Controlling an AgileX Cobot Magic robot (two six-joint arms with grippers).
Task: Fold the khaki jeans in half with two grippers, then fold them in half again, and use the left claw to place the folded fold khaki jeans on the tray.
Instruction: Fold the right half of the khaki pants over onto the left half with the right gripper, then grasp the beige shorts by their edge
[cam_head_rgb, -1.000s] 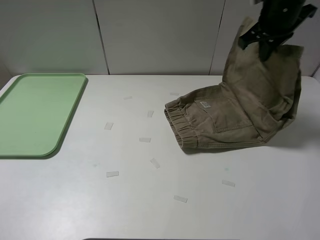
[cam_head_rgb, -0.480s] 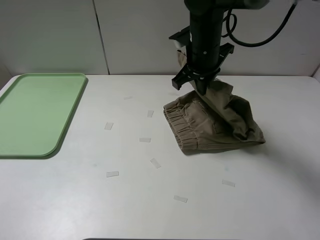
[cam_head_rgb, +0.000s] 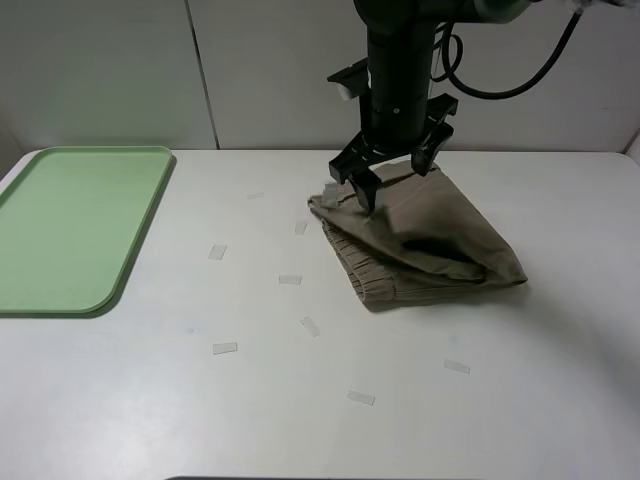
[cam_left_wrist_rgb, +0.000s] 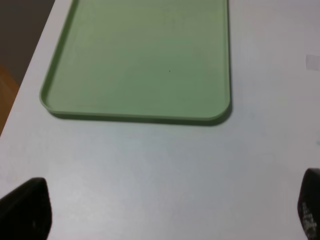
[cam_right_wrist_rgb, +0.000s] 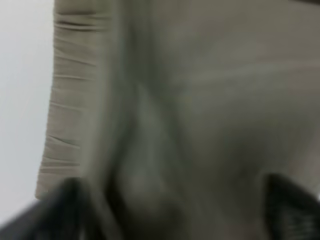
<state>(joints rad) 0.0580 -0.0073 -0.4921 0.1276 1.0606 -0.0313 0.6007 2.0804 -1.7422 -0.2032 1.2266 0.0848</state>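
The right gripper (cam_head_rgb: 395, 178) hangs jaws spread over the far left corner of the khaki shorts (cam_head_rgb: 430, 240), pinching nothing, though its nearer fingertip sits so close to the top layer that I cannot tell whether it touches. If that tip catches cloth as the arm rises, it could drag the flap back and undo the fold. The shorts lie folded on the table (cam_head_rgb: 300, 400), right of the middle and towards the far edge. The top layer lies skewed, leaving the gathered waistband (cam_head_rgb: 365, 275) showing along its near left side, and there is a puffed ridge near the right end. A further fold made on this uneven stack would likely come out crooked or bulky. The left claw (cam_left_wrist_rgb: 167, 207) is spread wide and empty beside the green tray (cam_head_rgb: 80, 220) at the far left corner, well apart from the shorts. Carried that far in a single pinch, loose layers could fall open.
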